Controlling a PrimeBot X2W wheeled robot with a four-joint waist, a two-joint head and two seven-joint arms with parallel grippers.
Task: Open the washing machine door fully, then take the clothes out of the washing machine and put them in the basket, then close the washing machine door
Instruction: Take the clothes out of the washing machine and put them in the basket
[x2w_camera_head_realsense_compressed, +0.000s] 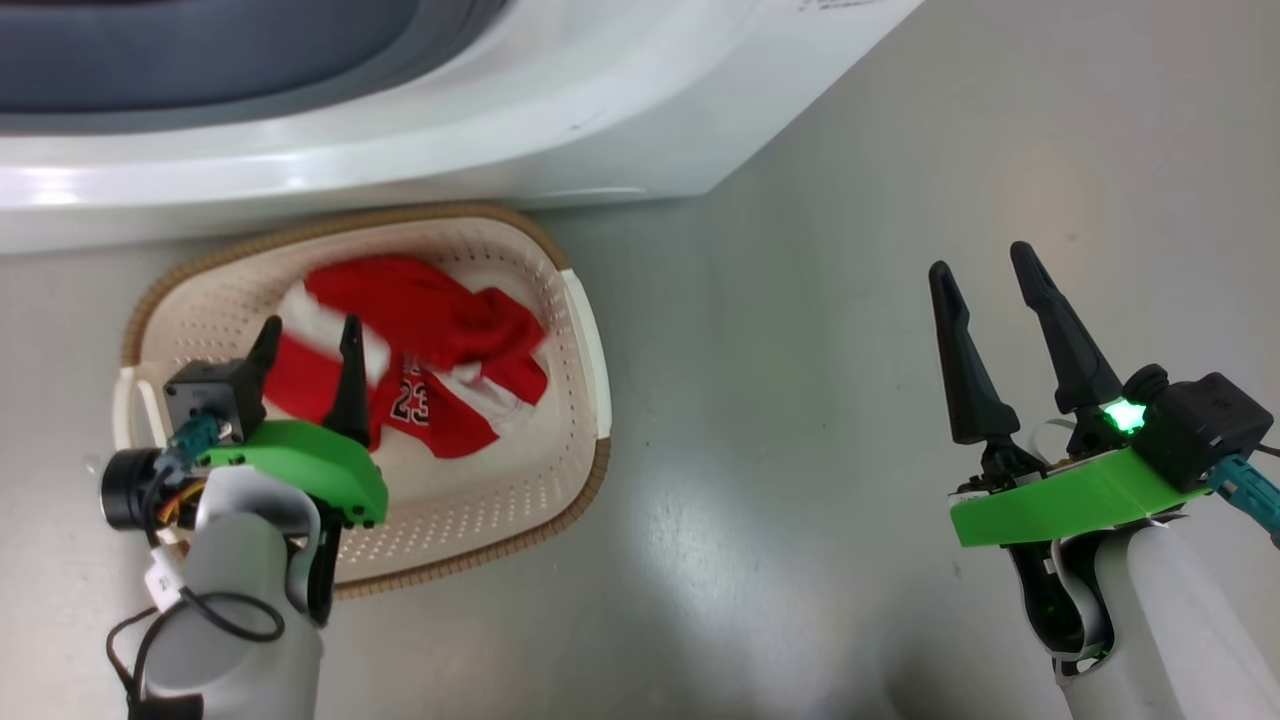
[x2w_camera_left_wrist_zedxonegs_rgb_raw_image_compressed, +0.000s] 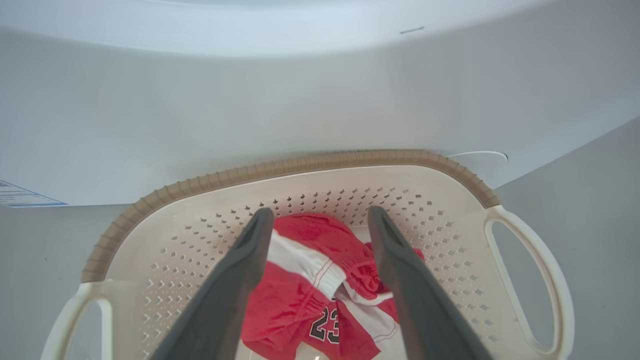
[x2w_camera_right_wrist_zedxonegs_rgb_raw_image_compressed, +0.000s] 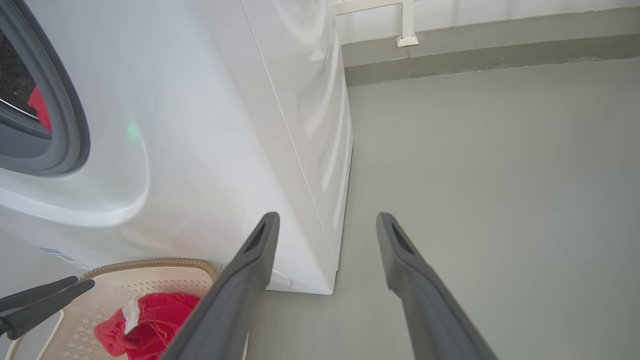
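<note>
Downward head view, close wrists, common basket

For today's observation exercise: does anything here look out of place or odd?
A red scrap of fabric shows inside the washing machine, apart from the red jersey crumpled in the basket. Nothing looks spilled or damaged.

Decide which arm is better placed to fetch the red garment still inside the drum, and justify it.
Left, probably. The left end effector hangs open over the basket, just below the drum opening; the right end effector stands off over bare floor.
</note>
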